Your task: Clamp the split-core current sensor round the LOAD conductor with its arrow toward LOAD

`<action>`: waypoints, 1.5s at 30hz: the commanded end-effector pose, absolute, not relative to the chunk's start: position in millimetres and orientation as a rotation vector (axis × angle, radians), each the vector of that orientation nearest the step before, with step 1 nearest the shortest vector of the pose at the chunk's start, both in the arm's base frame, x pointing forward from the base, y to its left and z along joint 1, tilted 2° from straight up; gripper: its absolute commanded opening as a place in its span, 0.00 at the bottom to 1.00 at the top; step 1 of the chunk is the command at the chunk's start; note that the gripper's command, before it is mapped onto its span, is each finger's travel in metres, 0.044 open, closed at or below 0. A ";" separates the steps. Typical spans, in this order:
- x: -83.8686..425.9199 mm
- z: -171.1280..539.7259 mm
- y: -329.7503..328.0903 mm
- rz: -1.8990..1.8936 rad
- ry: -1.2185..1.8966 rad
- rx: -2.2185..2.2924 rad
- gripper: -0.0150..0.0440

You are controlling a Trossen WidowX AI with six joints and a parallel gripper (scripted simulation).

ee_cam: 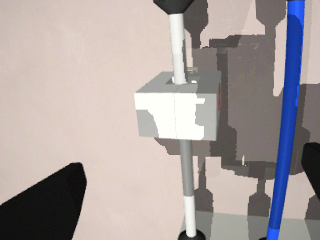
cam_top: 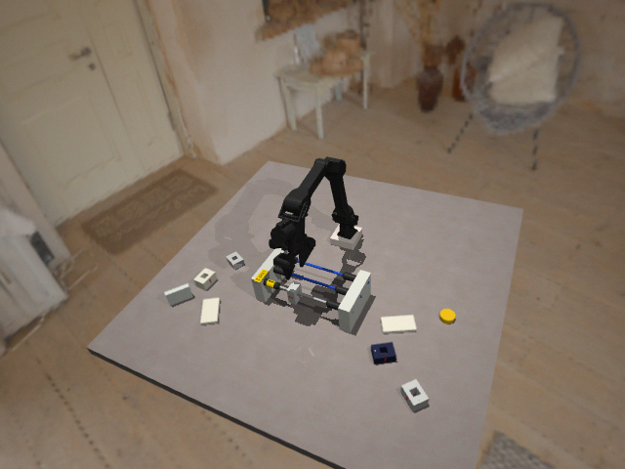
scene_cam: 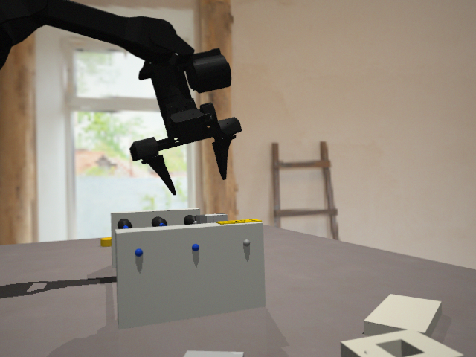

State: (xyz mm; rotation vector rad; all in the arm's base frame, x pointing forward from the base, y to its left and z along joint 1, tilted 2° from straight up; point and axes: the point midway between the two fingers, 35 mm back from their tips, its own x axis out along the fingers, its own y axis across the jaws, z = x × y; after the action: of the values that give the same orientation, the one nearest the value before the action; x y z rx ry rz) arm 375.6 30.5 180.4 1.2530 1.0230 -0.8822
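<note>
Split-core sensor, a pale grey block (cam_top: 293, 293) (scene_cam: 212, 218) (ee_cam: 177, 112), sits round the light-coloured conductor (cam_top: 313, 299) (ee_cam: 188, 170), between the two end walls; a thin seam runs down its face in the wrist view, its halves meeting there. Red mark on one side; arrow direction cannot be read. Gripper (cam_top: 296, 268) (scene_cam: 199, 187) (ee_cam: 194, 163) above the rack, fingers spread wide apart, nothing between them, tips clear of the sensor. Yellow marker sleeve (cam_top: 270, 283) on the same conductor, left of the sensor, near the left end wall (cam_top: 261, 289) (scene_cam: 190, 274), which carries a yellow label (cam_top: 261, 276) (scene_cam: 238, 222) on top; lettering too small to make out. Two blue conductors (cam_top: 322, 268) (ee_cam: 287, 120) run alongside, on the far side. Right end wall (cam_top: 354, 301) stands opposite. Farther out, to the right: cream slab (cam_top: 397, 323), yellow disc (cam_top: 447, 316), dark blue holed block (cam_top: 383, 351), and nearest, a white holed block (cam_top: 409, 390). More pale blocks lie left of the rack.
</note>
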 end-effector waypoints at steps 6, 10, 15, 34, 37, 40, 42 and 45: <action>372.9 170.5 18.3 -0.679 1.184 1.067 1.00; 369.3 161.5 4.7 -0.407 1.309 0.870 1.00; 364.6 154.0 -12.1 -0.039 1.358 0.641 1.00; 350.6 154.8 -70.1 0.838 0.821 -0.013 1.00; 348.7 157.0 -78.3 0.893 0.704 -0.116 1.00; 346.8 159.5 -86.9 0.933 0.581 -0.223 1.00; 345.1 161.6 -93.7 0.947 0.495 -0.291 1.00; 343.8 163.3 -98.9 0.968 0.399 -0.404 1.00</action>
State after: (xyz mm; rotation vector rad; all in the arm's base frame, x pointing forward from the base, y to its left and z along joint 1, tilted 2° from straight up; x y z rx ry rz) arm 357.0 -69.0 158.8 0.0011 0.8746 0.7881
